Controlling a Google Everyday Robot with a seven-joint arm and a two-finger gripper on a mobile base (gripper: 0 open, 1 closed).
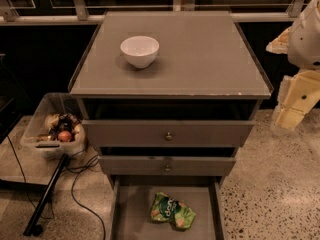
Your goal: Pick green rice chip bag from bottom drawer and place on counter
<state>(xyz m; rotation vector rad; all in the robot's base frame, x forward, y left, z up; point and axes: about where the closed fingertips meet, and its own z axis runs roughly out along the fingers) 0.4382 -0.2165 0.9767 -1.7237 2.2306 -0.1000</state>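
Note:
The green rice chip bag (172,211) lies flat on the floor of the open bottom drawer (131,219), right of its middle. The drawer is pulled out toward me under two upper drawers with round knobs. The counter (200,59) is the broad grey-brown top of the cabinet. My arm comes in at the right edge, and the gripper (287,118) hangs beside the cabinet's right side higher than the counter top. It is well above and to the right of the bag and touches nothing.
A white bowl (139,50) stands on the counter's left half. A clear plastic bin (53,126) with several items sits on the floor left of the cabinet, with black cables (80,179) and a dark pole (47,196) beside it. The top drawer (168,133) is slightly open.

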